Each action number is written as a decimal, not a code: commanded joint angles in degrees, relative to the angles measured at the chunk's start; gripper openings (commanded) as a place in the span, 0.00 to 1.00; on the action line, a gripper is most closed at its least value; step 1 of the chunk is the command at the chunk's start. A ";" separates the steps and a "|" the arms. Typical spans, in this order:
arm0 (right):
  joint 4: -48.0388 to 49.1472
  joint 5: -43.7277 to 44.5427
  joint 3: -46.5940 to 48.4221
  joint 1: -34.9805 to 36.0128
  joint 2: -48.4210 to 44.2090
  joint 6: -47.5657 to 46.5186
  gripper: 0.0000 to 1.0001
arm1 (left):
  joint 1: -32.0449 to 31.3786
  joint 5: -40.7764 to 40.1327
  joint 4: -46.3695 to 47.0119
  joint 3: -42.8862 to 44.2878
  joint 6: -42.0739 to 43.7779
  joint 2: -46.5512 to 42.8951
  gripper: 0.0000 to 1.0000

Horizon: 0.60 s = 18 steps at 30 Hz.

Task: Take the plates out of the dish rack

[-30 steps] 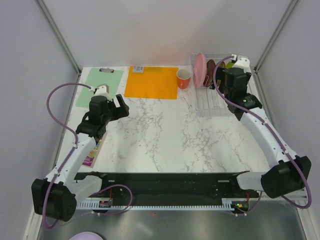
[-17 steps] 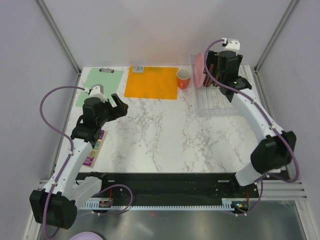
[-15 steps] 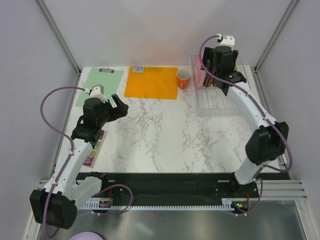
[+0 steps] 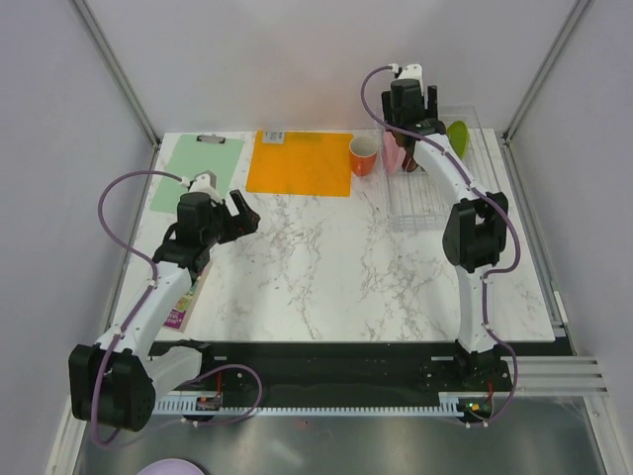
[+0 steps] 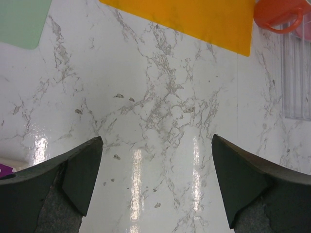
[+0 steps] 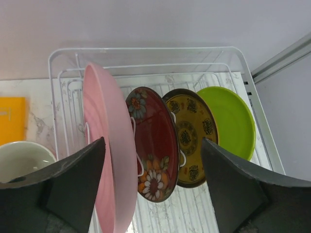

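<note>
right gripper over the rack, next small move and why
Probably shift toward the pink plate and lower, so the open right gripper straddles only its rim: the jaws span it, the dark red plate and yellow plate, upright in the dish rack.

pink plate (image 6: 116,121) bottom cropped, cup (image 5: 271,9) cropped

A: What's the bench (image 4: 336,267) like?

B: White marble with grey veins and a glossy surface.

A: And what sits on it?

B: Along the far edge, left to right: a green clipboard (image 4: 196,173), an orange mat (image 4: 300,163), an orange cup (image 4: 363,155) just beside the mat, then the dish rack (image 4: 425,203) in the far right corner.

A: Anything nearer?

B: A booklet (image 4: 181,307) with a purple cover lies at the left edge, partly under the left arm.
</note>
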 commanded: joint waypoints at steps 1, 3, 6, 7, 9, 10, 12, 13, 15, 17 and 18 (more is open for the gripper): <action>-0.40 2.78 4.74 0.84 2.98 -3.39 0.81 | 0.11 0.90 3.83 -0.31 0.36 1.91 1.00; -0.31 2.60 5.09 1.02 3.69 -3.82 0.74 | 0.11 1.16 4.45 -0.48 0.10 2.53 1.00; -0.39 3.30 5.36 1.54 4.83 -4.96 0.53 | 0.11 1.34 4.71 -1.01 -0.08 2.53 1.00; -0.40 3.39 5.18 1.81 5.18 -5.58 0.47 | 0.11 1.34 4.97 -1.10 -0.08 2.53 1.00; -0.66 3.39 4.66 2.16 5.10 -6.20 0.21 | 0.11 1.52 5.06 -1.53 0.27 1.84 1.00; -0.31 3.74 4.48 2.60 4.84 -6.81 0.11 | 0.11 1.43 5.24 -1.71 0.36 1.57 1.00; 0.13 5.40 4.30 3.30 4.66 -8.39 0.03 | 0.11 0.90 5.24 -1.98 0.36 0.69 1.00; 1.26 6.80 4.30 4.17 4.48 -10.83 0.02 | 0.11 0.73 5.15 -1.89 0.36 -0.01 1.00; 3.37 11.96 3.34 5.32 4.13 -13.74 0.00 | 0.11 0.73 5.24 -1.98 0.36 -0.63 1.00; 8.73 15.94 1.24 7.08 2.82 -18.30 0.00 | 0.11 1.07 5.07 -1.98 0.44 -1.16 1.00; 10.22 18.22 0.79 7.61 2.46 -19.46 0.00 | 0.11 1.16 4.89 -2.15 0.45 -1.33 1.00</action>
